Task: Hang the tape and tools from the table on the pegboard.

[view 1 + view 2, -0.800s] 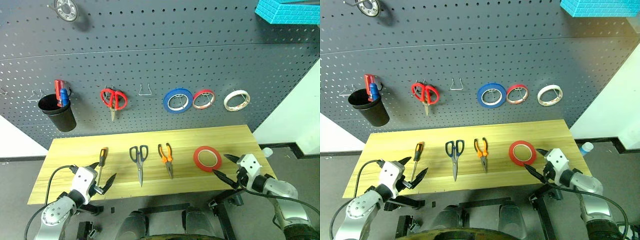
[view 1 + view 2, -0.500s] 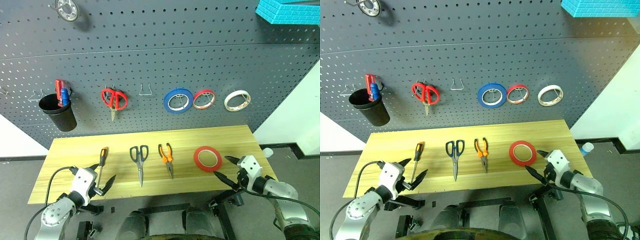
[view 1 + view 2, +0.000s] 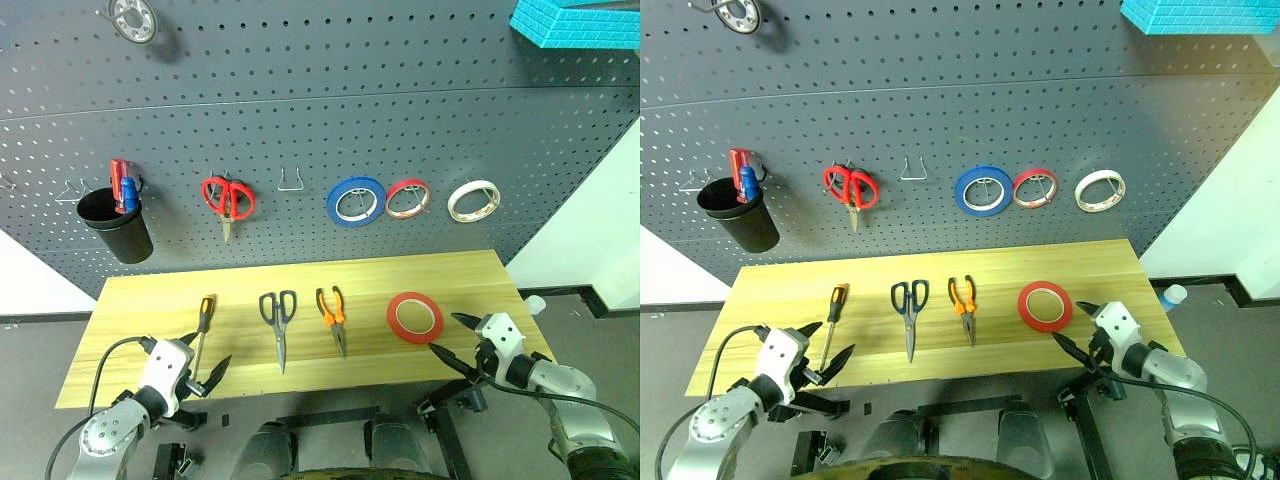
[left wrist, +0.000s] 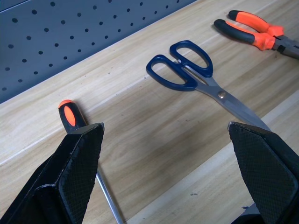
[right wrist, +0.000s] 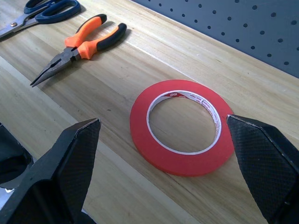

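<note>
1. The left gripper hovers at the worktop's near edge, its fingers spread wide and holding nothing.
2. The screwdriver lies flat just beyond those fingers, its orange-and-black handle pointing toward the pegboard and its shaft running back beside the outer left finger.
3. The scissors lie flat on the worktop ahead of the left fingers and a little to the inner side, dark blue handles toward the pegboard, blades toward the near edge.
4. The pliers lie next along, between the scissors and the tape, apart from both, orange-and-black handles toward the pegboard.
5. The right gripper hangs at the worktop's near right corner, fingers wide apart and empty.
6. The red tape lies flat just ahead of the right fingers, framed between them in the right wrist view, touched by neither.
7. On the pegboard, well beyond both sets of fingers, hang red scissors, a blue roll, a red-and-white roll and a white roll.
8. A black cup holding red and blue items hangs at the pegboard's left, and a bare wire hook sits between the red scissors and the blue roll.
</note>
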Motion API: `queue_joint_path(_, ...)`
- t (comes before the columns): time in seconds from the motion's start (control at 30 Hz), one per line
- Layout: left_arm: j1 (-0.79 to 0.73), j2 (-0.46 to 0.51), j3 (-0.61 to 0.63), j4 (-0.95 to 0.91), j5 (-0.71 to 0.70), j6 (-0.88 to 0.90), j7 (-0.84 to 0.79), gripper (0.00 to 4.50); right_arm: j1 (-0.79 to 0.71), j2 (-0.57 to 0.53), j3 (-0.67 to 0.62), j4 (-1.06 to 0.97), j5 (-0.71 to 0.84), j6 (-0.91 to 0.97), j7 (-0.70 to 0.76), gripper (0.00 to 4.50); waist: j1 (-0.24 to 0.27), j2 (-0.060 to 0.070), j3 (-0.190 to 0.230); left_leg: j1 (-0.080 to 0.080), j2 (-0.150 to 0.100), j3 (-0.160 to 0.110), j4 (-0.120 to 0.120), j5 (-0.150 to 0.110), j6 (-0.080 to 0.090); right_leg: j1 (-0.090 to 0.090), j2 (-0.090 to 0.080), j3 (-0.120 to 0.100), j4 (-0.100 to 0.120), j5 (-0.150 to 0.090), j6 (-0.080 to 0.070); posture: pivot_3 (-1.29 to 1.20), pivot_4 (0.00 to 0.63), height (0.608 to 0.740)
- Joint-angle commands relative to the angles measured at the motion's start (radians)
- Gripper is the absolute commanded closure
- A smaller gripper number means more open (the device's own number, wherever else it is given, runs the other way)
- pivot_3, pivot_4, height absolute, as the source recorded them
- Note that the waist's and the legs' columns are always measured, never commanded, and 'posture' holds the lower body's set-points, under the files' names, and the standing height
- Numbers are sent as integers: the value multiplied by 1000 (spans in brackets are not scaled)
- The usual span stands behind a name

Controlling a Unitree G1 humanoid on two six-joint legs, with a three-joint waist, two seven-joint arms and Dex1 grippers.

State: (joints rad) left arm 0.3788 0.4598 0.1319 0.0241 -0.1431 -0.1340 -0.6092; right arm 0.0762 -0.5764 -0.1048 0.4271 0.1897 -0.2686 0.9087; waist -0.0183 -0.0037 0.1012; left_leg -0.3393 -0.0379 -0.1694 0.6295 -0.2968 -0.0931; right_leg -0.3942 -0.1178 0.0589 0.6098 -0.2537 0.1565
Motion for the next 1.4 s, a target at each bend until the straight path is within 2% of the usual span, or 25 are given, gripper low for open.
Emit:
queue_joint_path(0.03,4,10,6,-36,-6,3,-2,60,0,-7,-5,-15,3,-17,1,0,0,0,0,0,0,0,0,0,0,0,0,0,0,0,0,-57,51,738)
queue_joint_path(0.7,1,16,-2,-22,1,-11,-15,60,-20,6,34,-47,-8,70,4,0,-1,0,0,1,0,0,0,0,0,1,0,0,0,0,0,-58,48,738)
queue_joint_path(1.07,-35,25,-84,-90,-35,-17,-140,60,-173,75,215,-92,-192,300,-149,0,-2,1,-1,1,0,0,1,0,0,1,0,0,1,3,-4,-68,47,738)
queue_joint_path(1.4,-112,51,-162,-46,1,-23,-209,60,-309,113,311,16,-288,413,-202,0,-1,1,-1,1,0,0,1,0,0,1,0,0,2,3,-4,-56,49,738)
